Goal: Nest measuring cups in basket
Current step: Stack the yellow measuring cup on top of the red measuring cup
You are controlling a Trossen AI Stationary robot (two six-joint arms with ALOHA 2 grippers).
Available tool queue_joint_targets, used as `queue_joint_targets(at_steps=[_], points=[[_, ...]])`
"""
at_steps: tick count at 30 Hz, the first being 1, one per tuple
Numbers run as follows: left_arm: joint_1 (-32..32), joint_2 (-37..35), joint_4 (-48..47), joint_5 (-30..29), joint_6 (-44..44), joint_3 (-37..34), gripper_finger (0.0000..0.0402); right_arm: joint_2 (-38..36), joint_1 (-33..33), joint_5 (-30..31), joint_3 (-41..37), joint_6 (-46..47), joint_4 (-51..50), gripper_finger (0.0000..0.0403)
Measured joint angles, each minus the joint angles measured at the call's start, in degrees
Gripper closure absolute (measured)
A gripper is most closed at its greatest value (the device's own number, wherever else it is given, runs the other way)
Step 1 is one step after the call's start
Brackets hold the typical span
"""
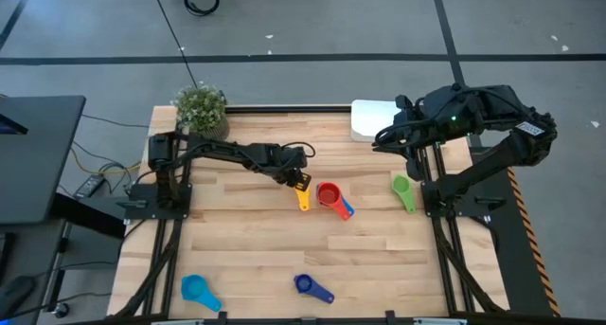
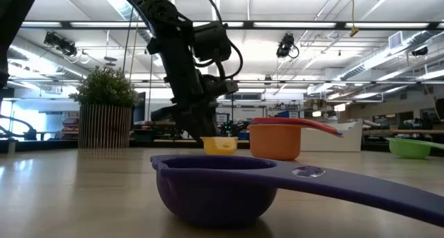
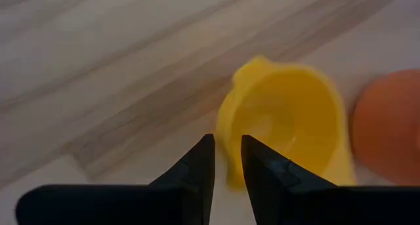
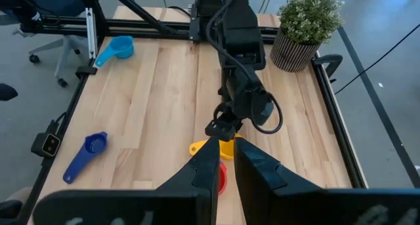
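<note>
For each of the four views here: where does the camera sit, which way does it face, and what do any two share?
High: overhead, straight down; both arms, basket, scattered cups.
Low: table height, level across; dark blue cup nearest, left arm behind it.
Left wrist: down past its own fingers onto the yellow cup.
Right wrist: raised, facing across the table at the left gripper, plant beyond.
Shared: the yellow cup appears in all four.

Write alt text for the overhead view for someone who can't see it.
The left gripper reaches to mid-table at a yellow measuring cup, beside a red cup stacked on others. The right arm waits raised near the white basket; green, dark blue and light blue cups lie scattered.
</note>
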Motion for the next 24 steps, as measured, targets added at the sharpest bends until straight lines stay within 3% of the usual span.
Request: queue_joint_targets(at_steps=[5,10,24], points=[[0.02,0.89,1.41,0.09,-0.81,0.02,0.0332,0.0,0.02,0.02,0.0,0.0,0.04,0.0351],[0.0,0.89,0.87,0.42,-0.94,0.02,0.0387,0.0,0.0,0.04,0.0,0.0,0.1,0.0351],[-1.68,-4.37,-3.41,2.46,-7.89,0.02,0.039,-2.96,0.02,1.2,0.0,-5.76,0.2,0.0351]])
